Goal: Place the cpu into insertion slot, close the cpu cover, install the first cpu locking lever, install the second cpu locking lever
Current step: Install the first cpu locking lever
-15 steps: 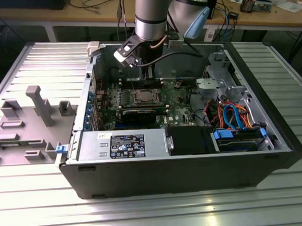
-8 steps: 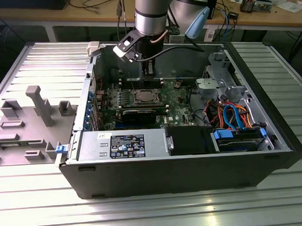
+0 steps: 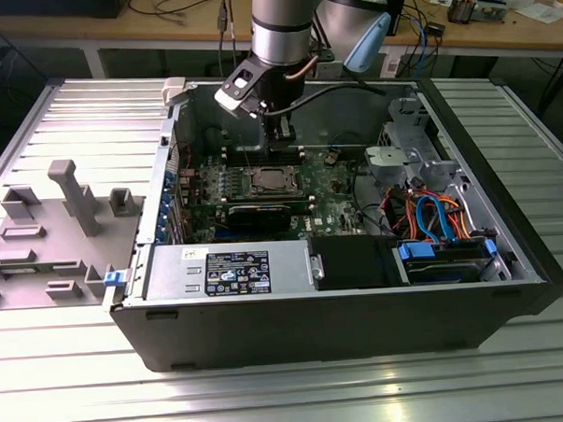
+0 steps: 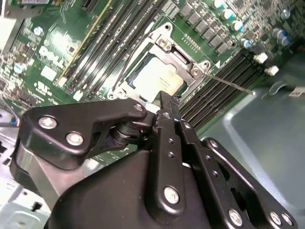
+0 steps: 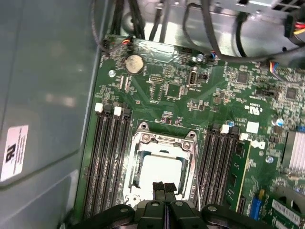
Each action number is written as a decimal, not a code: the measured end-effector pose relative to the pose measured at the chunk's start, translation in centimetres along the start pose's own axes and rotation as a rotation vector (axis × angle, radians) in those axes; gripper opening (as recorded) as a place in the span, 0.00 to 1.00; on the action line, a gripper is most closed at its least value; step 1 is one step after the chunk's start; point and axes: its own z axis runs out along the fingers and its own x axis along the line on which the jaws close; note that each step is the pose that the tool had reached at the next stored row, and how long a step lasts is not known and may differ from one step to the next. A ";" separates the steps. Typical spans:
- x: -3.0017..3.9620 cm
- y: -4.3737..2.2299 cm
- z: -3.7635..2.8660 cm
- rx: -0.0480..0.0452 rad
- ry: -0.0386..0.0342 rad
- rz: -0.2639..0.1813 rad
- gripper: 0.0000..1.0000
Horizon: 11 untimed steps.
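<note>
The cpu (image 5: 159, 169) lies flat in the insertion slot (image 3: 250, 178) of the green motherboard, its pale metal top showing through the square window of the cpu cover (image 5: 164, 141). The cover lies down over it in both wrist views. My gripper (image 5: 165, 187) hangs just above the socket's edge with its two black fingertips pressed together and nothing between them. In the second wrist view the gripper (image 4: 164, 102) overlaps the socket's near rim, with the cpu (image 4: 159, 76) just beyond it. A thin wire locking lever (image 4: 228, 83) juts out from one socket corner across the memory slots. Another lever (image 4: 125, 67) runs along the opposite side.
Long black memory slots (image 5: 109, 157) flank the socket on both sides. The open computer case (image 3: 167, 160) walls in the board. Its power supply (image 3: 228, 269), a drive cage (image 3: 419, 158) and coloured cables (image 3: 431, 214) are in front and at the exterior view's right. Grey fixtures (image 3: 71, 197) stand on the table outside.
</note>
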 end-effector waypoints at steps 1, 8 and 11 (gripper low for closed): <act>0.00 0.00 0.00 0.0002 -0.0013 -0.024 0.11; 0.00 0.00 0.00 0.0002 -0.0039 -0.129 0.11; 0.00 0.00 0.00 0.0001 -0.0045 -0.159 0.11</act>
